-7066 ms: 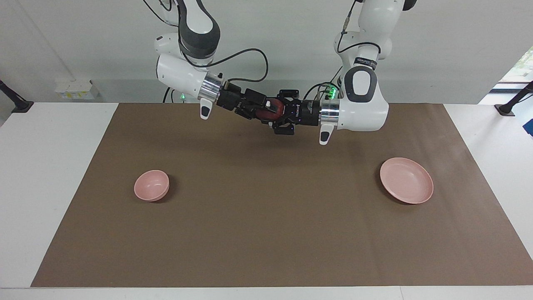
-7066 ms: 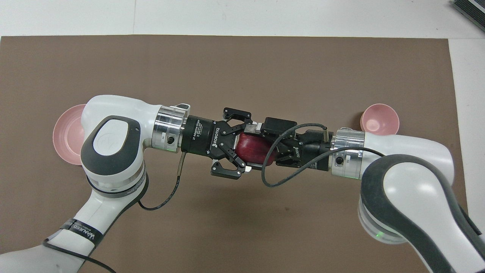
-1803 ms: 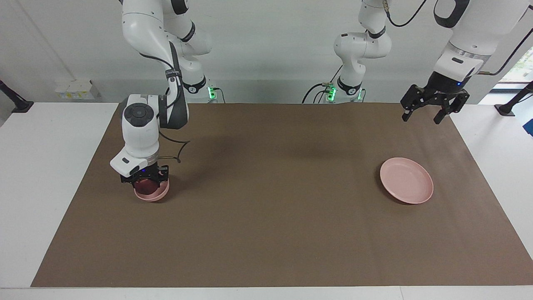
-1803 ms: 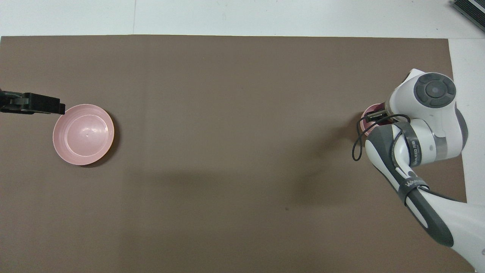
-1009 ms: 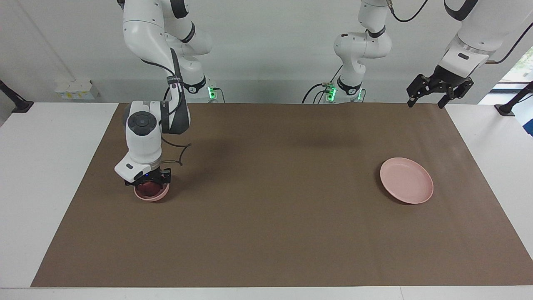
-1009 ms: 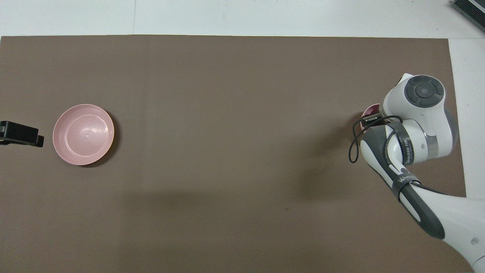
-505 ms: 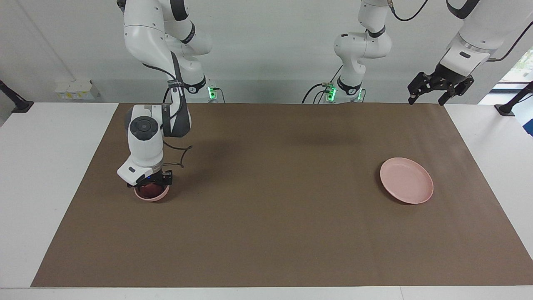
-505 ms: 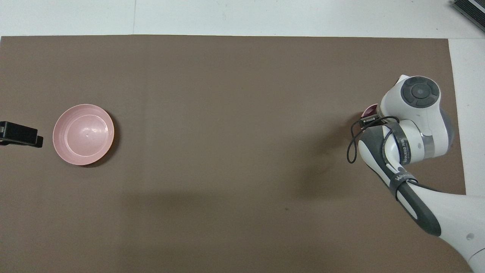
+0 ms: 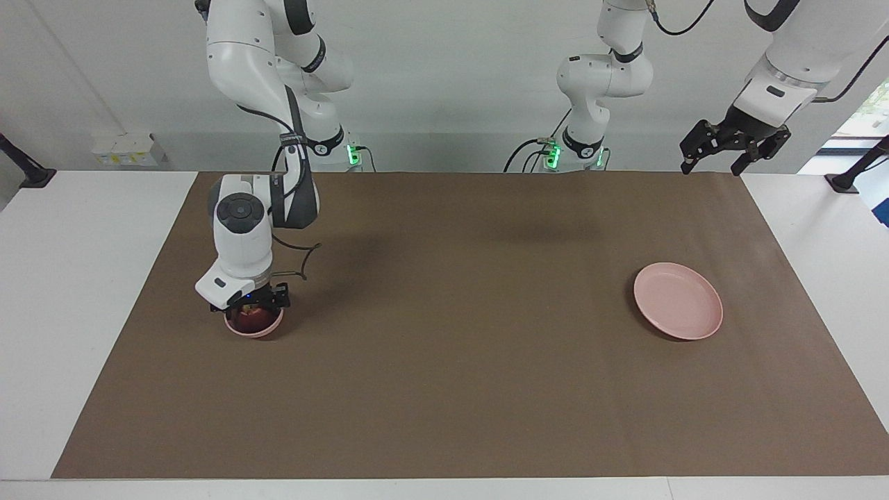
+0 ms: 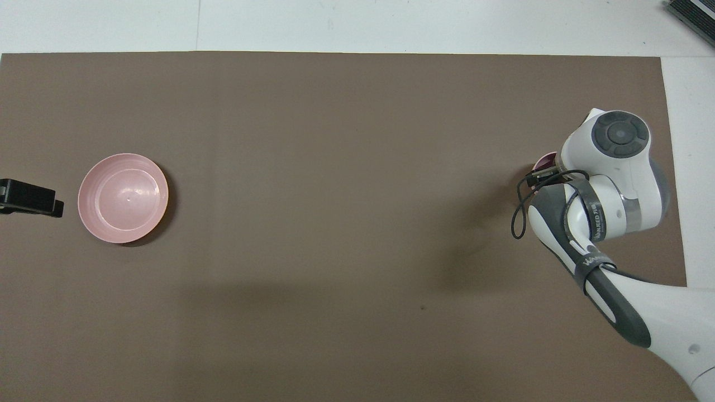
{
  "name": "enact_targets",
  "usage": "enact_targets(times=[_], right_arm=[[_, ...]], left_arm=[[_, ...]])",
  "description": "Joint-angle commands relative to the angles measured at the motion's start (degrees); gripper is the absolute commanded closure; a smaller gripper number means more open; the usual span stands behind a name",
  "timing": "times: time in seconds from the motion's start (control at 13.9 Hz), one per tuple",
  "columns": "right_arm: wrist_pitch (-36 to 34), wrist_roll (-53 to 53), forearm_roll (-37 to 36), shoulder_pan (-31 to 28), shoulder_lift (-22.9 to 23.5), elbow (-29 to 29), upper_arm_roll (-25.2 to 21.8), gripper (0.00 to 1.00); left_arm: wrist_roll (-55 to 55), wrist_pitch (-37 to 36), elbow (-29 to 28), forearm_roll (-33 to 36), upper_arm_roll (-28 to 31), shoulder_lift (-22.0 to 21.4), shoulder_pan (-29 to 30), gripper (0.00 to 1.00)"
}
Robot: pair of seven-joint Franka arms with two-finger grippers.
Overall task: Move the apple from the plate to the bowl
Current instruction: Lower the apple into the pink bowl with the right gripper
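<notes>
- Setting: robotics laboratory, bench test station.
- Two white jointed robot arms [image 9: 243,229] [image 9: 778,69], bases at the upper edge of the frame, green status lights [image 9: 352,154] lit at their feet.
- Loose black cables [image 9: 531,149] run from the bases, upper centre.
- White counter [image 9: 83,292] with a plain brown mat [image 9: 451,347] filling the middle of the frame.
- Bare pale wall [image 9: 451,69] across the top; small white wall boxes [image 9: 125,148] at upper left.
- Black clamp stands [image 9: 28,170] [image 9: 854,170] at the counter's two upper corners.
</notes>
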Motion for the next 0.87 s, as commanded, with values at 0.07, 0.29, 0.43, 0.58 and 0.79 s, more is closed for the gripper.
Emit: enact_targets(times=[0.07,0.29,0.43,0.58,0.79], right_arm=[[-4.26,0.37,3.64,0.11,-5.01,0.10,0.13,0.00],[-10.40,-0.77,8.13,0.29,-10.54,0.19,0.13,0.00],[-14.89,-1.04,13.05,0.46,-13.98,0.80,0.13,0.00],[-19.63,-0.95,13.95,0.81,-16.35,2.55,0.13,0.00],[-26.67,-0.95,14.74,0.82,-20.04,5.10,0.13,0.00]], left_arm=[[0.25,-0.82,-0.21,0.36,-0.19,-0.64,0.39,0.00],[0.25,-0.82,-0.21,0.36,-0.19,-0.64,0.39,0.00],[0.25,-0.82,-0.21,0.44,-0.19,-0.64,0.39,0.00],[0.25,-0.82,-0.21,0.36,-0.19,-0.64,0.39,0.00],[0.25,-0.82,-0.21,0.36,-0.19,-0.64,0.39,0.00]])
